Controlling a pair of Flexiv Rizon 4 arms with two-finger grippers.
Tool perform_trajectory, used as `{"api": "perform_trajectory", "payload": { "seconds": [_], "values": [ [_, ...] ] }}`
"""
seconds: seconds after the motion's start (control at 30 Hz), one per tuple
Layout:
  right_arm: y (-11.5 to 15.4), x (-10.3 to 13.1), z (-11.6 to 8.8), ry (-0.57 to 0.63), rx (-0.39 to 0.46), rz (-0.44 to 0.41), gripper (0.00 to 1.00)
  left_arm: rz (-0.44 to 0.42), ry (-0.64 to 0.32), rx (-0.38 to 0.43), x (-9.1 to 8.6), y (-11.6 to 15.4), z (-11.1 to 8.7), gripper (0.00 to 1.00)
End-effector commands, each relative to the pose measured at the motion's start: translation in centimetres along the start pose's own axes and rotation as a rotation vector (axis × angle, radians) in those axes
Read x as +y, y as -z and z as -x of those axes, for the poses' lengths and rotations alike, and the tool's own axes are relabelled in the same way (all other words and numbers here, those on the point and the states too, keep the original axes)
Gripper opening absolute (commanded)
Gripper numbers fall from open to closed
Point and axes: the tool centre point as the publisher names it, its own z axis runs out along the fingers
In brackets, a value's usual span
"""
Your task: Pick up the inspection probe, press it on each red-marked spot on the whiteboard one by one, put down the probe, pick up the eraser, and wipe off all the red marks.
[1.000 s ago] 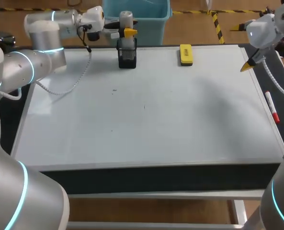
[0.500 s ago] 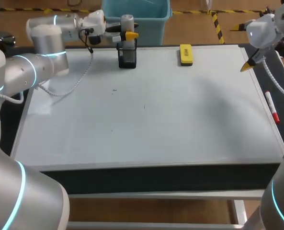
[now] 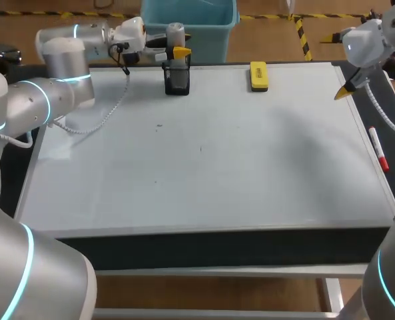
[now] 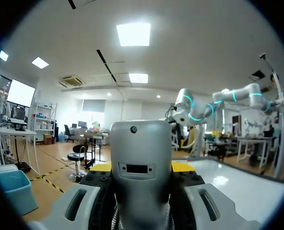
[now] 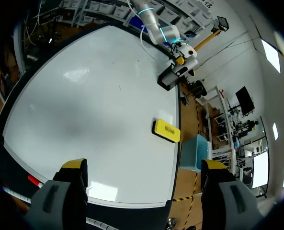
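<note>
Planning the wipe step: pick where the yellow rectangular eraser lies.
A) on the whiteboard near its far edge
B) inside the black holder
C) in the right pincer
A: the yellow rectangular eraser lies flat on the white whiteboard near its far edge, apart from the black holder.

My table (image 3: 217, 243) stands on a brown wooden floor (image 3: 270, 40) marked with yellow-and-black tape (image 3: 302, 37), a blue bin (image 3: 210, 33) sits just behind its far edge, and bright rectangular ceiling panels (image 4: 133, 34) light the pale-walled room above me.
</note>
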Motion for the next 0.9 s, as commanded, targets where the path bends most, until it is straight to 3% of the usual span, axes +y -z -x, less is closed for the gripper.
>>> {"api": "perform_trajectory", "payload": {
  "seconds": [0.03, 0.07, 0.13, 0.57, 0.9],
  "values": [
    [0.0, 0.0, 0.0, 0.002, 0.003, -0.003, 1.0, 0.0, -0.01, 0.143, 0.0, 0.1, 0.4, 0.47],
    [0.0, 0.0, 0.0, 0.002, 0.003, -0.003, 1.0, 0.0, -0.013, 0.144, 0.0, 0.1, 0.4, 0.49],
    [0.0, 0.0, 0.0, 0.002, 0.003, -0.003, 1.0, -0.001, -0.017, 0.148, 0.0, 0.2, 0.4, 1.0],
    [0.0, 0.0, 0.0, 0.002, 0.003, -0.003, 1.0, 0.016, -0.05, 0.141, -1.7, 1.3, -0.2, 1.0],
    [0.0, 0.0, 0.0, 0.002, 0.003, -0.003, 1.0, 0.143, -0.077, 0.04, -3.1, 3.9, -0.9, 1.0]
  ]
}}
